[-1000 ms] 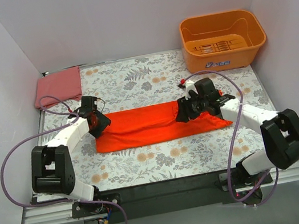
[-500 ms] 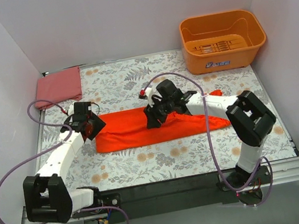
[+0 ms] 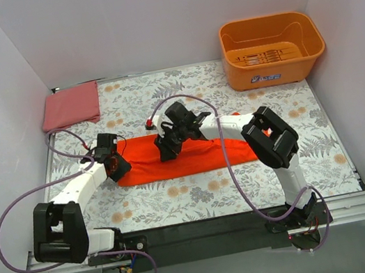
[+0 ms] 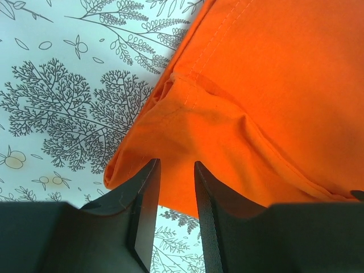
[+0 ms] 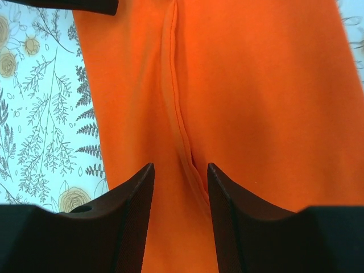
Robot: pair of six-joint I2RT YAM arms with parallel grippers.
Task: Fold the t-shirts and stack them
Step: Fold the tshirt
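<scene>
- Travel by the right hand (image 3: 168,147) was the main change. Over the last second it had swept from just right of the middle of the orange-red t-shirt (image 3: 194,163) to a spot left of the strip's middle, and its arm now lay along the cloth.
- Its fingers stood apart in the wrist view, with a raised seam of the shirt running between them. Nothing looked clamped, so I judged that hand released.
- The left hand (image 3: 115,164) had barely shifted and stayed at the shirt's left end. Its fingers had drawn closer together and straddled the corner hem with a narrow gap between them. Whether they had bitten the cloth yet I could not tell.
- The orange-red shirt lay as a long folded strip across the middle of the worktop (image 3: 180,204). Its right end sat further left than a second earlier.
- The pinkish-red t-shirt (image 3: 69,105) lay folded at the back left corner, well apart from both hands and unmoved. The orange tub (image 3: 297,63) at the back right was likewise unchanged.
- With both hands gathered over the strip's left half, a crosswise fold seemed to be in preparation. The strip had not yet been halved, and stacking it on the pinkish-red shirt had not begun.
</scene>
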